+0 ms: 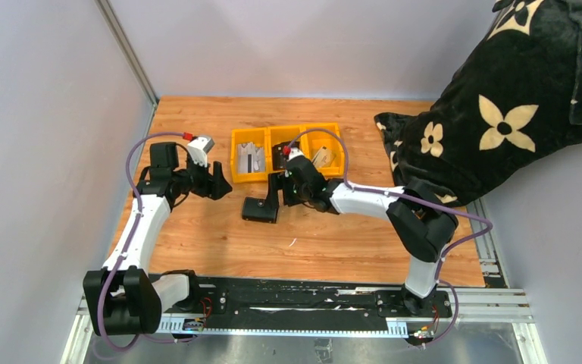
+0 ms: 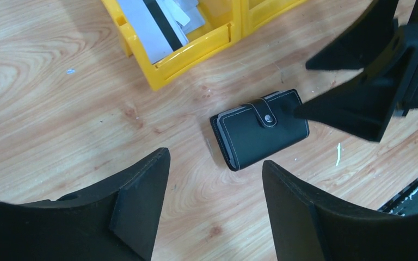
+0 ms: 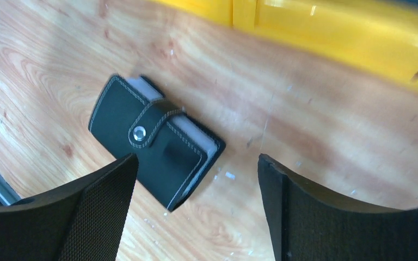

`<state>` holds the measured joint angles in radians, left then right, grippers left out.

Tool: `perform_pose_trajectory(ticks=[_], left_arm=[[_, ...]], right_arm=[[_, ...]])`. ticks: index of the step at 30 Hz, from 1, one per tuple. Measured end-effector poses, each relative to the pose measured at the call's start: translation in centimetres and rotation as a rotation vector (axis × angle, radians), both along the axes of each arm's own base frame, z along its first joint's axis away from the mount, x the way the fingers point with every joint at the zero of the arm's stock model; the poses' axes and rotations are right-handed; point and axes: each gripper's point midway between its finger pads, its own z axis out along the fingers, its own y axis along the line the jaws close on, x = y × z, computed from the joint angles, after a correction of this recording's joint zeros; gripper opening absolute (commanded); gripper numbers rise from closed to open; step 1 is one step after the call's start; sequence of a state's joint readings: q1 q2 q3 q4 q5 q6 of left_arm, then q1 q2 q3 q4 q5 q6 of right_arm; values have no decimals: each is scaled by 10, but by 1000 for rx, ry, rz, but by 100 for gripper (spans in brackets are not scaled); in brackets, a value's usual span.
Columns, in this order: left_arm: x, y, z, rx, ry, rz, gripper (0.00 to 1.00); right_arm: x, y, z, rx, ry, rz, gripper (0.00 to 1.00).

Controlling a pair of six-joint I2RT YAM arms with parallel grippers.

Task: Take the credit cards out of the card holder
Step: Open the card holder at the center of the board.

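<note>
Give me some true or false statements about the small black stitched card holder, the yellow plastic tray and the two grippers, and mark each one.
1. The small black stitched card holder lies on the wooden table, outside the yellow plastic tray. True.
2. Its strap is undone and the holder lies open. False: the strap is snapped and the holder is closed.
3. The left gripper is shut on the holder. False: its jaws stand open and hold nothing.
4. The right gripper is open. True.
5. The tray compartment in the left wrist view is empty. False: a pale card with a dark stripe lies in it.
</note>
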<state>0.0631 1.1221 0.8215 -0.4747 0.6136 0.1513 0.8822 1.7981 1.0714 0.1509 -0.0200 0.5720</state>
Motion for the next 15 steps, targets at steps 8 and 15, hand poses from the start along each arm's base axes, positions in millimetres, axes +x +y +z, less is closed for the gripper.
perform_pose_trajectory(ticks=[8, 15], left_arm=[[-5, -1, 2, 3, 13, -21, 100], [-1, -1, 19, 12, -12, -25, 100]], right_arm=[[15, 28, 29, -28, -122, 318, 89], [8, 36, 7, -113, -188, 546, 90]])
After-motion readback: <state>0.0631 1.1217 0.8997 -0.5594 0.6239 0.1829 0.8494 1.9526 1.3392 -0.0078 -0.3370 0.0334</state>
